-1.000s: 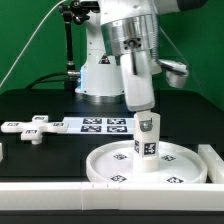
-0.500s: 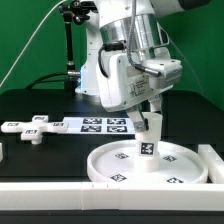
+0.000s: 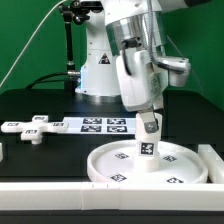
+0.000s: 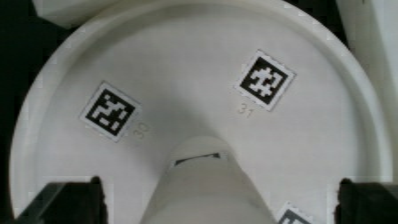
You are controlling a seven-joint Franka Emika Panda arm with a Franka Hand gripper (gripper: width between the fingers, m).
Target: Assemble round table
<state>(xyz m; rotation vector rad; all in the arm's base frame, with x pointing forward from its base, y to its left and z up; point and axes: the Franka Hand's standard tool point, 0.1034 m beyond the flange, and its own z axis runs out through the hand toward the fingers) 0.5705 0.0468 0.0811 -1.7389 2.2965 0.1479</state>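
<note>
The large round disc lies at the front of the table and fills the wrist view, tags showing. The short thick cylinder leg stands on the middle of the disc, upright; it shows in the wrist view. My gripper is over the top of the leg, with the fingers on either side. A gap shows between each finger and the leg, so the gripper is open. The cross-shaped piece lies on the table at the exterior view's left.
The marker board lies flat behind the disc. A long white bar runs along the front edge and turns up the right side. The robot base stands at the back.
The wrist has turned a little, staying over the leg. The leg stays on the disc, still upright.
</note>
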